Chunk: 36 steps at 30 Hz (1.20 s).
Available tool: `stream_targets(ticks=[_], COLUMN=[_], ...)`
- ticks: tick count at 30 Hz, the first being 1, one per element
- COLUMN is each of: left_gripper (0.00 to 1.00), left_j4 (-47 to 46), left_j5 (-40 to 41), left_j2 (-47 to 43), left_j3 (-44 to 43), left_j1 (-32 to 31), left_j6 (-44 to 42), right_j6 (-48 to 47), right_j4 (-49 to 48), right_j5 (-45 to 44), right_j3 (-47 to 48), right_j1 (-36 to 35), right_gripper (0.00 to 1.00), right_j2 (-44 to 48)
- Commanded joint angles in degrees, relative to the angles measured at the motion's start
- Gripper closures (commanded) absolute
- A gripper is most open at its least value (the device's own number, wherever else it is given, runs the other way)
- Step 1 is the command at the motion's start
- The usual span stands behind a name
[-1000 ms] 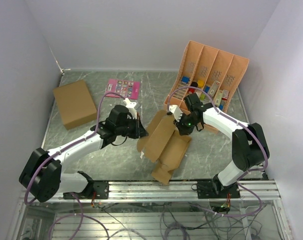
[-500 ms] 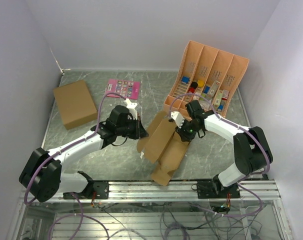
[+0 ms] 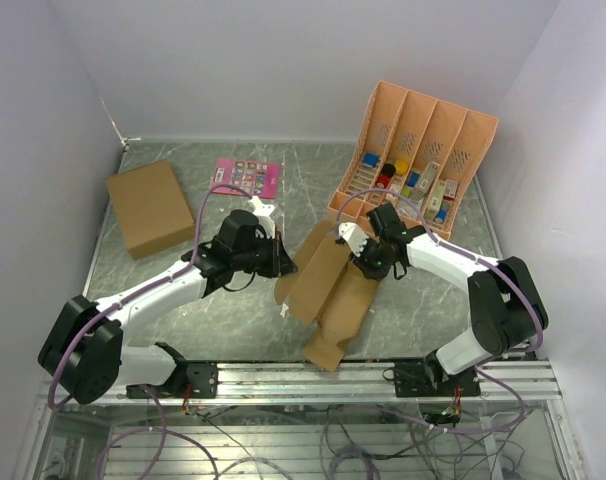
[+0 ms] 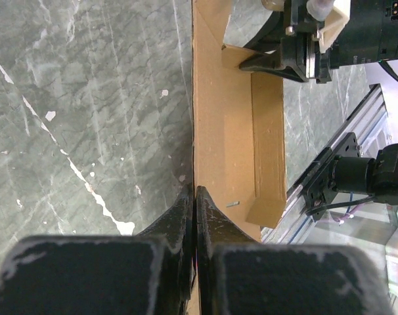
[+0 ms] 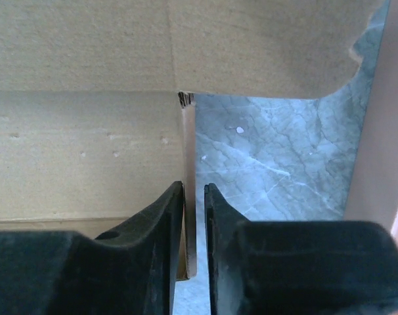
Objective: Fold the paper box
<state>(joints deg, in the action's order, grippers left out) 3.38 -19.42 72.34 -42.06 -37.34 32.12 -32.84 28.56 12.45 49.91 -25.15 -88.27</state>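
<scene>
Right gripper [image 3: 363, 257] shifting inward vs earlier, R panel rising.
We're finding the paper box [image 3: 328, 290] on table [image 3: 173, 210] btwn grippers, long axis running far-to-near; left gripper [image 3: 281, 258] clamping its L edge, right slightly open around R wall.

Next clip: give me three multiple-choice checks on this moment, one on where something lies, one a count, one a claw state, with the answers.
1. Where does the larger cardboard box lie on the table?
A) far left
B) centre
C) near right

2. How many slots has the orange organiser?
A) two
B) four
C) six

3. The left claw is:
A) wide open
B) shut on the edge of the paper box
C) shut on nothing

Answers:
1 A, the top view shows it at far left.
2 B, four slots stand side by side.
3 B, the left wrist view shows it pinching the cardboard edge.
</scene>
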Motion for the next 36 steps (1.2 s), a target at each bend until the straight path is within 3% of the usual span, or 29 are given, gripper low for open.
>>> stream_targets(ticks=[1, 4, 17, 18, 20, 27, 32, 36], left_gripper=[0.93, 0.93, 0.93, 0.93, 0.93, 0.93, 0.93, 0.93], left_j4=[-1.66, -1.85, -2.52, -2.43, -1.89, -0.65, -0.33, 0.65], left_j5=[-0.51, -0.6, -1.63, -1.59, -1.49, -1.15, -1.09, -1.38], left_j2=[0.23, 0.07, 0.17, 0.17, 0.02, -0.46, 0.0, -0.02], left_j3=[-1.8, -1.79, -1.51, -1.57, -1.85, -2.1, -2.66, -3.11], left_j1=[-0.19, -0.18, -0.19, -0.19, -0.14, -0.17, -0.15, -0.18], left_j6=[-0.67, -0.48, -0.21, -0.21, -0.53, -1.18, -1.35, -1.85], right_j6=[0.57, 0.95, 3.52, 3.68, 4.22, 3.99, 4.42, 4.62], right_j4=[-0.56, -0.67, -4.69, -5.17, -6.35, -7.3, -5.24, -3.97], right_j5=[-0.72, 1.09, 0.51, -0.37, -2.89, -7.47, -2.71, 1.95], right_j3=[-0.38, 0.23, 1.2, 1.01, 0.58, -1.14, 0.7, 2.65], right_j1=[-0.08, -0.1, -1.31, -1.5, -1.73, -2.19, -2.1, -1.58], right_gripper=[0.74, 0.69, 0.69, 0.72, 1.0, 1.0, 0.61, 0.53], right_j2=[0.73, 0.13, -3.78, -4.22, -4.63, -3.39, -2.01, -0.71])
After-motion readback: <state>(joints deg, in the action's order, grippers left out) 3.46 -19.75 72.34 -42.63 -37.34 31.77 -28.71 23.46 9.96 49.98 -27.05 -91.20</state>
